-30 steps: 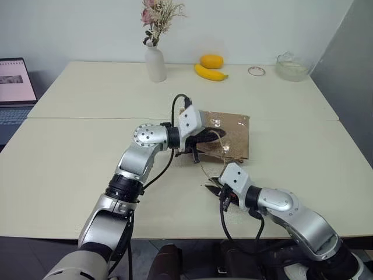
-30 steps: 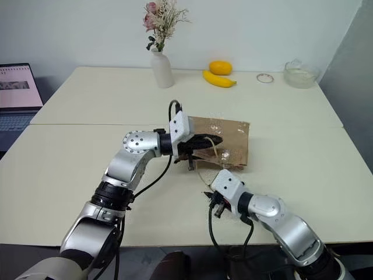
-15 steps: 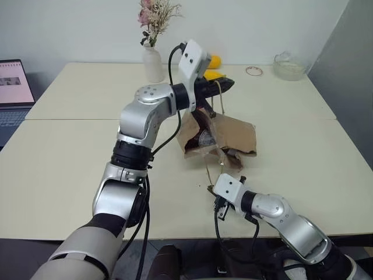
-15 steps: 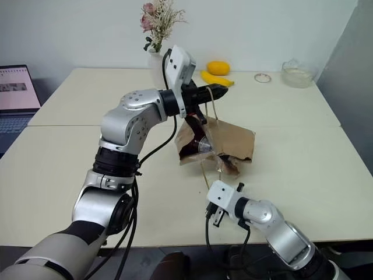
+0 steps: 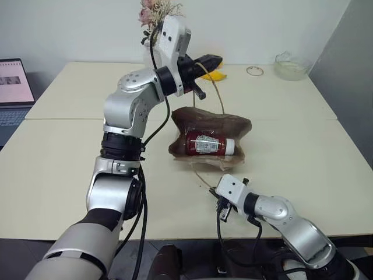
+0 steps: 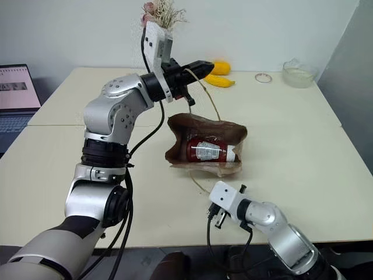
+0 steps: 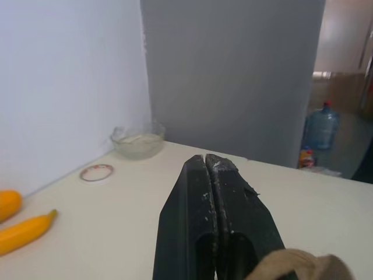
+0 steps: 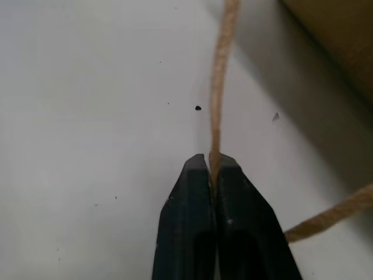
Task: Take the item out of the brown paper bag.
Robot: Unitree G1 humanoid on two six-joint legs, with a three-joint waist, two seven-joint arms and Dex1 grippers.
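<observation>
The brown paper bag (image 5: 236,125) lies on the table with its mouth pulled open toward me. Inside lies the item (image 5: 207,144), a red bottle on its side with a light label and a white cap. My left gripper (image 5: 217,58) is raised above the bag, shut, with the bag's upper handle (image 5: 218,96) looped over its fingers (image 7: 192,204) and drawn taut. My right gripper (image 8: 211,160) rests low near the table's front edge, shut on the bag's lower handle (image 8: 220,87), which runs out from between its fingertips.
A banana (image 6: 220,80) and an orange fruit (image 6: 221,67) lie at the back behind my left gripper. A glass bowl (image 5: 289,67) and a small ring (image 5: 252,71) sit at the back right. Dried flowers (image 6: 166,9) rise behind my left arm, and a laptop (image 5: 11,87) stands at far left.
My left gripper has risen with the upper handle, lifting the bag's top side and opening its mouth so the red item shows. My right gripper has stayed low on the lower handle.
</observation>
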